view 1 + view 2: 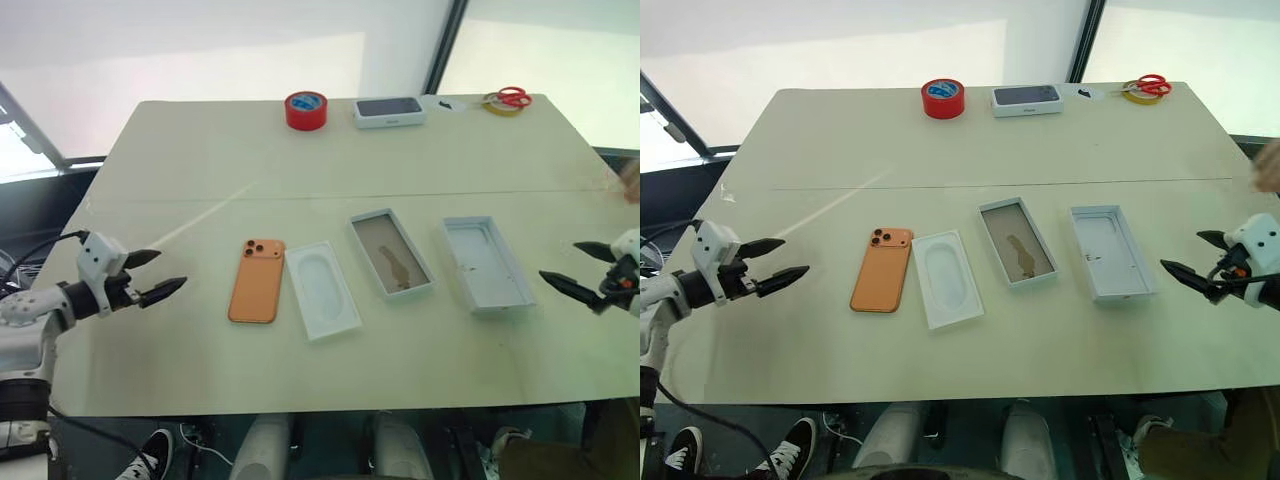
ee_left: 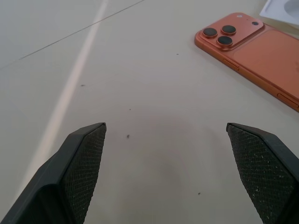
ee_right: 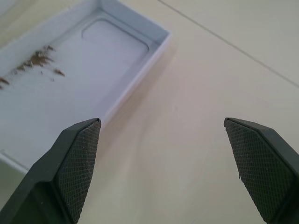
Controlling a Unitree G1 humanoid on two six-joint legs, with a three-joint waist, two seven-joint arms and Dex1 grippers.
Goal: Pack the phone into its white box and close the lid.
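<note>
You had one phone (image 1: 257, 281) mid-left, one box (image 1: 391, 253) at centre and one lid (image 1: 487, 264) to its right, both grippers (image 1: 155, 274) (image 1: 580, 268) spread wide and empty, the right one cut off at the frame edge.

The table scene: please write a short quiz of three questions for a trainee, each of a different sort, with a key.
1. True or false: the phone already lies inside the white box.
2. Which thing lies directly between the phone and the white box? A) the red tape roll B) the white insert C) the scissors
3. Fill in: the lid lies nearest to the ___ gripper.

Key
1. False: the phone lies on the table, camera side up.
2. B.
3. Right: the right gripper hangs open beside it; the left gripper hangs open near the phone.
</note>
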